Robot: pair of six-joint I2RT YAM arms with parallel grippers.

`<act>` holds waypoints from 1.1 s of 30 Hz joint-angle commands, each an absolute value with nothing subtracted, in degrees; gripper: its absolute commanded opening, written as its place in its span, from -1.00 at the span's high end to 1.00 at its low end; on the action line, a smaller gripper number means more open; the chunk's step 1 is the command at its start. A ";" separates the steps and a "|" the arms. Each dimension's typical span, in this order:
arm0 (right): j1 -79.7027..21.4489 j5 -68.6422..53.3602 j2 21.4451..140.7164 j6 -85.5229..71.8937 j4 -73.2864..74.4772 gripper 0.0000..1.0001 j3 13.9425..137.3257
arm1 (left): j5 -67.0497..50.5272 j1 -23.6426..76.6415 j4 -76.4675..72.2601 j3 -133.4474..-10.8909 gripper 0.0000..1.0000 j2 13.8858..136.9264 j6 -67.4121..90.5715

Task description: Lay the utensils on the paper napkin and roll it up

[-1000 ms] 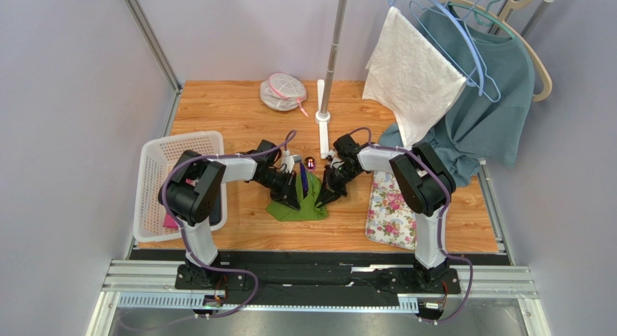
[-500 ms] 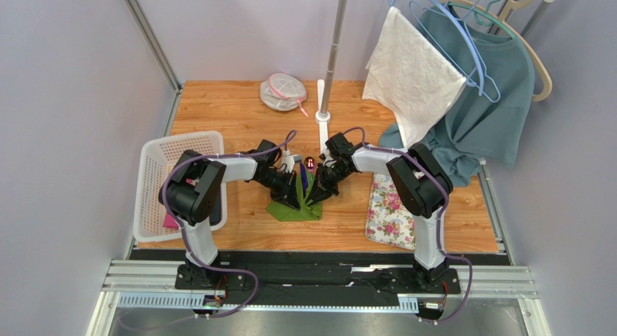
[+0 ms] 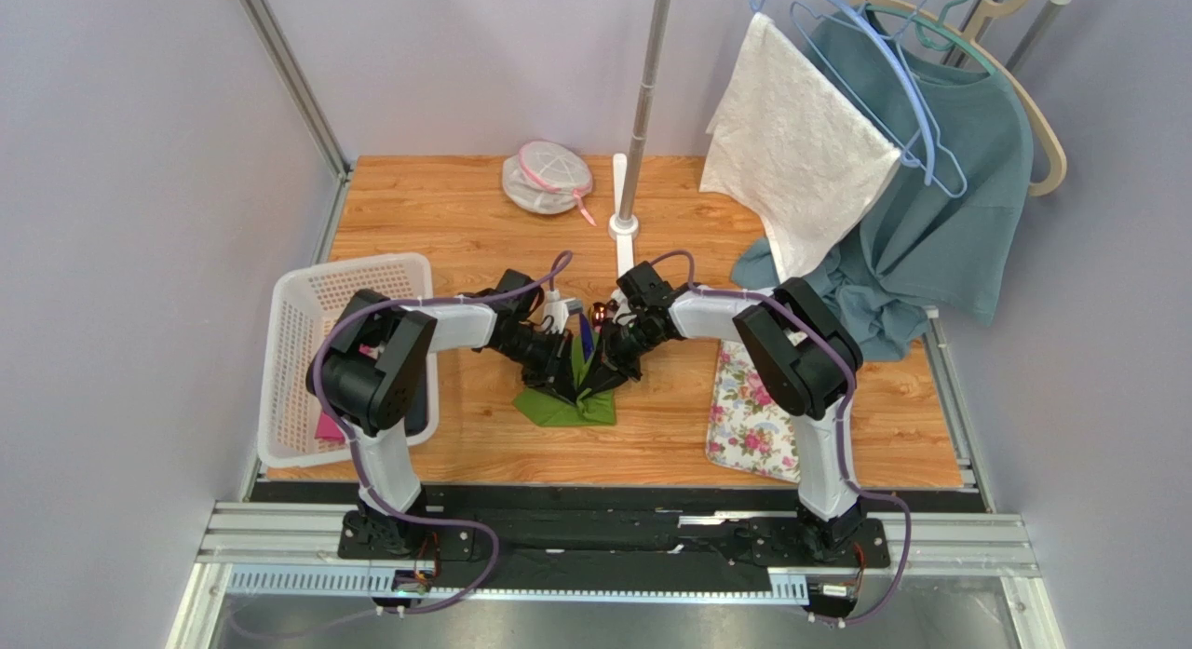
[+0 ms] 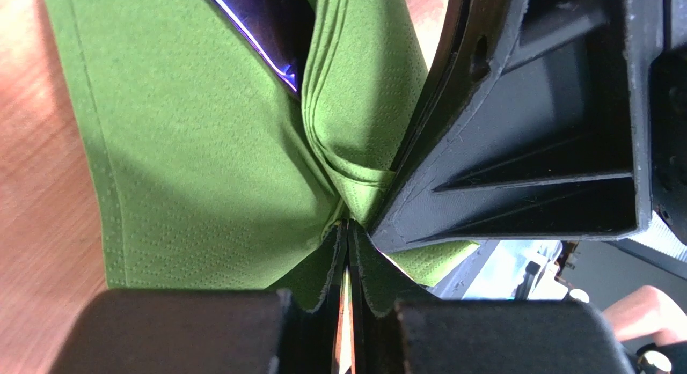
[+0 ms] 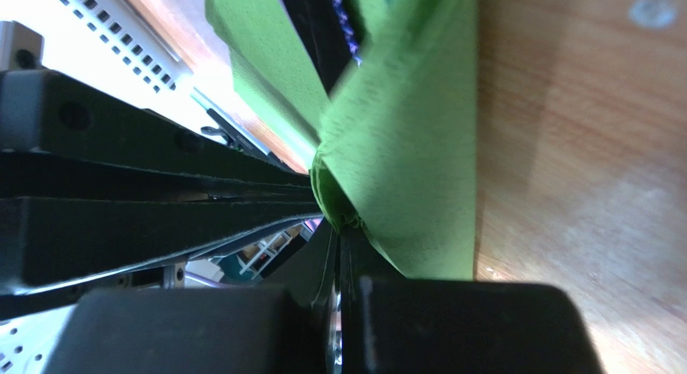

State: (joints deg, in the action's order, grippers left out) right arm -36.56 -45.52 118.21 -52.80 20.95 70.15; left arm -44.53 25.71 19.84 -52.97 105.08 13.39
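The green paper napkin (image 3: 571, 403) lies mid-table, its two sides lifted and folded inward over the utensils. My left gripper (image 3: 567, 384) is shut on the napkin's left edge (image 4: 352, 174). My right gripper (image 3: 598, 381) is shut on its right edge (image 5: 403, 165). The two grippers nearly touch above the napkin. A blue-purple utensil (image 3: 585, 345) sticks out of the fold, with a reddish glossy head (image 3: 600, 313) beside it. The blue-purple utensil also shows in the left wrist view (image 4: 262, 32) and a dark stick in the right wrist view (image 5: 326, 24).
A white basket (image 3: 340, 349) stands at the left. A floral mat (image 3: 756, 398) lies right of the napkin. A pole on a white base (image 3: 624, 223) stands behind, with a mesh bag (image 3: 546, 176) far back. A white cloth (image 3: 798, 146) and a teal shirt (image 3: 938, 188) hang at the right.
My right gripper has moved left with the napkin's right edge, folding it over the utensils until it meets my left gripper. The napkin now looks narrower.
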 commanded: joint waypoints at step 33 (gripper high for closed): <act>-37.97 -43.33 121.11 -60.12 14.94 0.06 70.49 | -48.96 18.10 4.84 -40.52 0.48 83.66 27.39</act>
State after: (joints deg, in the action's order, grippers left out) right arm -37.06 -45.54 118.93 -59.37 12.60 69.49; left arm -49.19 17.54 11.18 -42.13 83.00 22.06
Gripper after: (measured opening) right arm 0.544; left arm 0.313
